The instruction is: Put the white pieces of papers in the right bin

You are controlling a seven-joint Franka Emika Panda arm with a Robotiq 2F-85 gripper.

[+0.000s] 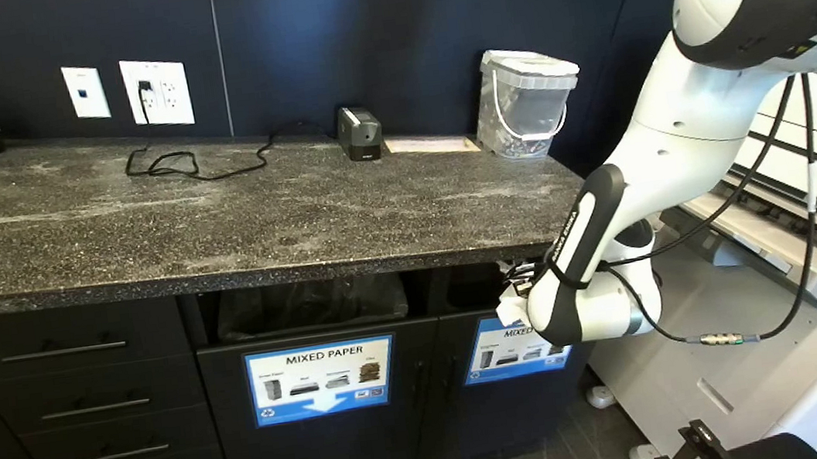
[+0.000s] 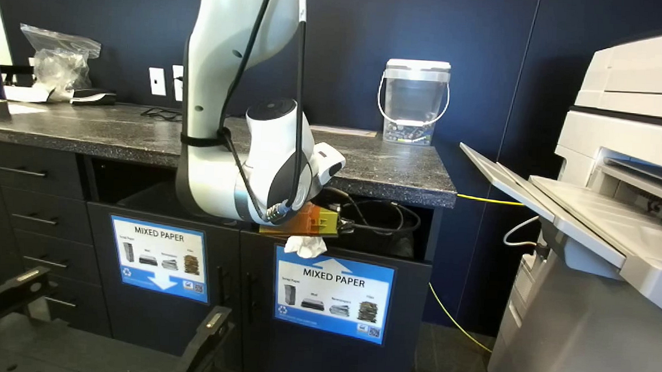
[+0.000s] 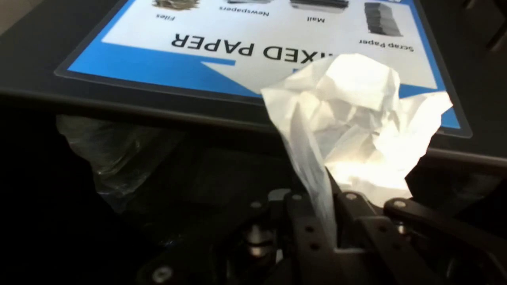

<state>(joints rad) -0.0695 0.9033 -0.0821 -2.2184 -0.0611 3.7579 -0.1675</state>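
1 paper (image 3: 358,118), white, crumpled, jagged-edged; gripper (image 3: 328,198) fingers clenched on it, at mouth of R bin (image 2: 322,358), overlapping top edge of sign (image 2: 332,294) in all 3 views. Bin front dk., flat. Pinch plain in wrist view, obscured in both ext. views; blk. box (image 1: 360,134) in an ext. view only.

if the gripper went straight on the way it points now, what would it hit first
Probably the right bin's front, around the top of its MIXED PAPER sign, with the white paper held in the gripper reaching it first. Depth is unclear, so it might pass down in front instead.
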